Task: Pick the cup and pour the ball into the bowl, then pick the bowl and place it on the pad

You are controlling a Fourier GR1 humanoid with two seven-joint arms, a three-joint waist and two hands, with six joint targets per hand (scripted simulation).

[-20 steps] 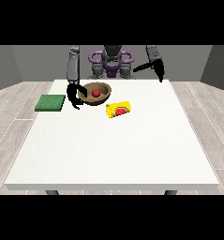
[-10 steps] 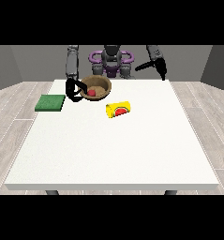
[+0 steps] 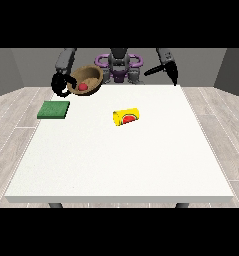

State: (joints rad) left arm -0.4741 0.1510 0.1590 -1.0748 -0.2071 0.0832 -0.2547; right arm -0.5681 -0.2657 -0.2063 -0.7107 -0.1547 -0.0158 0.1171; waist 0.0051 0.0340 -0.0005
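A brown bowl point(image 3: 89, 76) hangs tilted in the air at the table's far left, and a red ball point(image 3: 83, 86) lies inside it. The hand at the view's left point(image 3: 60, 84) is curled round the bowl's left rim. A yellow cup point(image 3: 127, 116) with a red mark lies on its side near the middle of the table. The green pad point(image 3: 54, 109) lies flat at the table's left edge, below and left of the bowl. The hand at the view's right point(image 3: 172, 73) hangs above the table's far right corner, away from everything, holding nothing.
The white table point(image 3: 121, 160) stretches wide towards the camera. The robot's purple and grey torso point(image 3: 119, 66) stands behind the far edge, close behind the bowl.
The hand at the view's left has lifted the bowl off the table and carried it up and slightly left, tilting it. The cup, the pad and the other hand have stayed put.
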